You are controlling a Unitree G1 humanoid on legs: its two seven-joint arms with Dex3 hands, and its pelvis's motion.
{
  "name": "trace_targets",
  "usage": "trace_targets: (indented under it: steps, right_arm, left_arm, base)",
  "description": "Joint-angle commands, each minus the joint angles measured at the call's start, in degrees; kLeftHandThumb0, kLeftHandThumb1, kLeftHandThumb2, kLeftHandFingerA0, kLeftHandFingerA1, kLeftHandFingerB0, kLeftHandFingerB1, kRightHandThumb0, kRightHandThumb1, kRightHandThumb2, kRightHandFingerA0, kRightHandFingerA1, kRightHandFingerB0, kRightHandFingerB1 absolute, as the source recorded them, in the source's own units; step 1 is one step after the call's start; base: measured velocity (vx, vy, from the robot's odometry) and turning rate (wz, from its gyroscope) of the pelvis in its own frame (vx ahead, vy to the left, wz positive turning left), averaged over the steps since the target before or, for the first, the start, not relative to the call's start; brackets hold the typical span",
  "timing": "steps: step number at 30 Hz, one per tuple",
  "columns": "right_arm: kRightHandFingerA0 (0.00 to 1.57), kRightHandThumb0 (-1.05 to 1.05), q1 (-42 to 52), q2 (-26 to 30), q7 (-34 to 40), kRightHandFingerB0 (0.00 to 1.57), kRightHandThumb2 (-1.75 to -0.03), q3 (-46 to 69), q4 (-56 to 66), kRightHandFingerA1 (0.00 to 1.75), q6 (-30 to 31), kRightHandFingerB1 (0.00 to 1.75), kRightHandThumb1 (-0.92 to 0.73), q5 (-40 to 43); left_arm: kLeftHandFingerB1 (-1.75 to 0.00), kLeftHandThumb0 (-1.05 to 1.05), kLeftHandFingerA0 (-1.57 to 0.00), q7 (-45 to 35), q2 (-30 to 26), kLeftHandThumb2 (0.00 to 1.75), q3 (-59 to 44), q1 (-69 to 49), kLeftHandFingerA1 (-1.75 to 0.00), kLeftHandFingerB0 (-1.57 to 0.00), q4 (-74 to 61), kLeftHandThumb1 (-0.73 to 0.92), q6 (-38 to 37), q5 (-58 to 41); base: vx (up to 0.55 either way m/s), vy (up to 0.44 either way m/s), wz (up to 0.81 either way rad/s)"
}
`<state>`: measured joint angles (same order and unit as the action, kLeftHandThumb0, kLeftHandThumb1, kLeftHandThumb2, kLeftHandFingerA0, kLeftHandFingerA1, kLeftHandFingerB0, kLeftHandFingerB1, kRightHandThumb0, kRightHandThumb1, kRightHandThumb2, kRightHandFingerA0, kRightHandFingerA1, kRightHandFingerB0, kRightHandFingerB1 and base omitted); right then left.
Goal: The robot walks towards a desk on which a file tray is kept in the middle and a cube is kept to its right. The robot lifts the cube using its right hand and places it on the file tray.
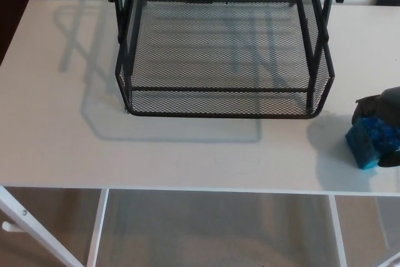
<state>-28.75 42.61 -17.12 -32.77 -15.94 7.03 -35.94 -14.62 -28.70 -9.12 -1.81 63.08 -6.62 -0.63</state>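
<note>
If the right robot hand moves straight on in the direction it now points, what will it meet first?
The right robot hand points left and lies against the blue cube, so that comes first. Beyond it, probably bare white desk, passing in front of the black wire-mesh file tray; depth is unclear.

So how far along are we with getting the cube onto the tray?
Approach looks done: the desk and tray sit right below the camera. In hand: the right hand is closed around the blue cube near the desk's right edge; whether it is off the surface is unclear. Left: carrying it across and setting it on the tray, where no cube shows yet.
</note>
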Motion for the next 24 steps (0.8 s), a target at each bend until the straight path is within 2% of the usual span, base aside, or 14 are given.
trace_targets:
  steps: [1,2,3,4,5,10,11,12,13,14,15,16,18,24]
  right_arm:
    - [0.85,-0.25,8.0,5.1,38.8,0.87,-0.57,6.7,-5.4,1.64,-13.8,0.93,-0.60,-8.7]
    - [0.86,-0.24,7.9,5.5,38.5,0.88,-0.58,7.6,-5.3,1.62,-14.3,0.94,-0.62,-7.9]
    - [0.85,-0.22,7.8,6.0,39.1,0.79,-0.61,9.2,-4.9,1.67,-14.6,1.21,-0.64,-7.3]
    - [0.85,-0.22,7.8,6.1,39.6,0.79,-0.61,9.5,-4.8,1.67,-14.7,1.21,-0.64,-7.3]
    - [0.86,-0.18,7.5,6.4,40.0,0.80,-0.62,11.6,-4.9,1.64,-15.9,1.23,-0.64,-5.8]
    - [0.87,-0.20,4.8,8.6,35.4,0.80,-0.64,19.9,-1.8,1.63,-15.3,1.16,-0.65,-1.3]
    - [0.65,-0.13,3.8,8.6,34.1,0.53,-0.67,21.9,-1.1,1.75,-14.6,1.36,-0.88,-0.1]
    - [0.89,-0.18,2.7,9.5,31.8,0.85,-0.72,23.3,0.0,1.50,-14.2,1.06,-0.63,0.4]
    - [0.92,-0.22,1.2,10.4,29.8,0.88,-0.72,25.0,1.0,1.46,-14.2,0.93,-0.67,1.3]
    - [0.94,-0.28,-2.2,10.9,27.4,0.89,-0.67,27.1,2.1,1.56,-13.3,0.71,-0.64,2.4]
    - [0.93,-0.24,-4.5,11.0,25.7,0.87,-0.71,28.1,2.6,1.61,-12.4,0.88,-0.63,2.8]
    - [1.18,-0.21,-7.3,10.7,24.2,0.88,-1.02,28.8,2.3,1.27,-12.2,0.98,-0.50,3.4]
    - [0.94,-0.22,-11.4,9.9,23.3,0.86,-0.87,29.5,1.3,1.60,-13.1,1.06,-0.63,4.1]
    - [0.98,-0.22,-26.1,2.4,21.2,0.90,-1.06,30.8,2.8,1.51,-8.4,1.15,-0.57,4.8]
  left_arm:
    - [-0.55,-0.86,-0.32,0.0,-1.8,0.75,2.5,-1.5,-0.74,-0.08,-1.3,0.92,-0.8,3.0]
    - [-0.58,-0.84,-0.35,0.2,-1.7,1.12,2.4,-1.6,-0.72,-0.11,-1.5,0.74,-0.5,2.8]
    - [-0.57,-0.83,-0.34,0.4,-1.6,1.10,2.2,-1.6,-0.71,-0.10,-1.2,0.74,-0.1,2.5]
    - [-0.57,-0.83,-0.34,0.4,-1.6,1.10,2.1,-1.6,-0.71,-0.10,-1.0,0.74,-0.1,2.4]
    - [-0.58,-0.85,-0.32,0.1,-1.7,0.73,2.2,-2.0,-0.76,-0.07,-1.4,0.92,-0.3,2.4]
    - [-0.60,-0.88,-0.35,0.7,-2.0,0.72,2.5,-1.0,-0.77,-0.09,0.3,0.92,-0.2,2.6]
    - [-0.59,-0.85,-0.36,0.5,-1.8,0.71,2.4,-0.8,-0.78,-0.10,0.9,0.92,0.0,2.3]
    - [-0.59,-0.85,-0.36,0.5,-1.8,0.71,2.5,-0.8,-0.78,-0.10,1.0,0.92,0.0,2.3]
    - [-0.59,-0.84,-0.37,0.5,-1.8,1.12,3.0,-1.3,-0.74,-0.12,1.1,0.74,-1.1,2.8]
    - [-0.56,-0.85,-0.35,0.4,-2.0,0.73,3.3,-1.2,-0.74,-0.11,1.4,0.92,-0.8,3.0]
    - [-0.56,-0.85,-0.37,0.5,-2.0,0.73,3.4,-1.0,-0.75,-0.14,1.5,0.92,-0.2,2.9]
    - [-0.56,-0.84,-0.37,0.7,-2.0,0.72,3.5,-0.9,-0.74,-0.14,1.6,0.92,0.2,2.9]
    - [-0.58,-0.85,-0.40,0.9,-2.0,0.74,3.7,-0.9,-0.77,-0.12,1.7,0.92,-0.1,3.0]
    - [-0.56,-0.85,-0.35,0.6,-1.3,0.71,3.7,-1.8,-0.73,-0.14,-0.6,0.92,0.3,2.1]
  base:
    - [0.00,0.000,0.00]
    - [0.00,0.000,0.00]
    - [0.00,0.000,0.00]
    - [0.00,0.000,0.00]
    - [0.00,0.000,0.00]
    - [0.00,0.000,0.00]
    - [0.00,0.000,0.00]
    - [0.00,0.000,0.00]
    - [0.00,0.000,0.00]
    - [0.00,0.000,0.00]
    - [0.00,0.000,0.00]
    - [0.00,0.000,0.00]
    - [0.00,0.000,0.00]
    - [0.00,0.000,0.00]
